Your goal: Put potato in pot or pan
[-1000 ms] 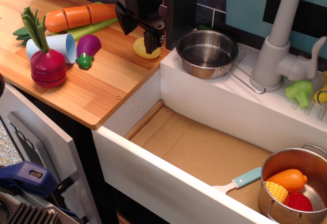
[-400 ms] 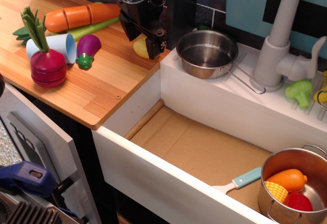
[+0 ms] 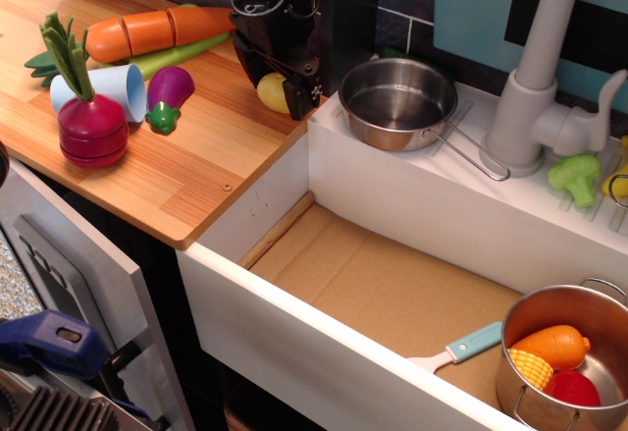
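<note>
The pale-yellow potato lies on the wooden counter near its back right corner, beside the sink wall. My black gripper is lowered over it, its jaws set apart on either side of the potato. The right finger hides the potato's right part. I cannot see the jaws pressing on it. The potato rests on the counter. The shallow steel pan with a wire loop handle stands empty on the white ledge just right of the gripper.
A purple eggplant, a carrot, a blue cup and a red radish lie on the counter to the left. The white sink holds a taller pot of toy food. A grey faucet stands at the right.
My gripper has come down and a little right, from above the potato to around it. The potato and the pan have not moved.
</note>
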Robot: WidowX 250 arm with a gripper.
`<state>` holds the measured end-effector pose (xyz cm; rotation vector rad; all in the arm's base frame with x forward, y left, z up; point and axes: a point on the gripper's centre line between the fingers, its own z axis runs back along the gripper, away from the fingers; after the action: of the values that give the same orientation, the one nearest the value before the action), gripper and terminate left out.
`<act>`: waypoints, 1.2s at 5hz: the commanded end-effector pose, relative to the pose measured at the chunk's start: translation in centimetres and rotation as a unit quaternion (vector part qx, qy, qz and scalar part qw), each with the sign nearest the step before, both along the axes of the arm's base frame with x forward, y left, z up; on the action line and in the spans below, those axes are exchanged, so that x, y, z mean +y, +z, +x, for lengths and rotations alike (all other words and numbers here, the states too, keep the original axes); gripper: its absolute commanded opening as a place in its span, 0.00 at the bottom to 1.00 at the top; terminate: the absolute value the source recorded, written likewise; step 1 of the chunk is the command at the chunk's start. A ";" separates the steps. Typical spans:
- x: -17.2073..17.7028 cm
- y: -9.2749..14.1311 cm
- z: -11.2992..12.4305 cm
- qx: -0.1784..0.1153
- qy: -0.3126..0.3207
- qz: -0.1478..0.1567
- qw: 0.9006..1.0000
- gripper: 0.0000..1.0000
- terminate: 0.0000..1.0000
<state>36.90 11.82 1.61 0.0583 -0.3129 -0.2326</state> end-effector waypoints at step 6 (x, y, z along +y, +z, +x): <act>-6.8 10.5 0.5 0.015 0.106 0.084 0.991 0.00 0.00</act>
<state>37.64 4.28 9.85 0.2324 -0.2393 -0.0585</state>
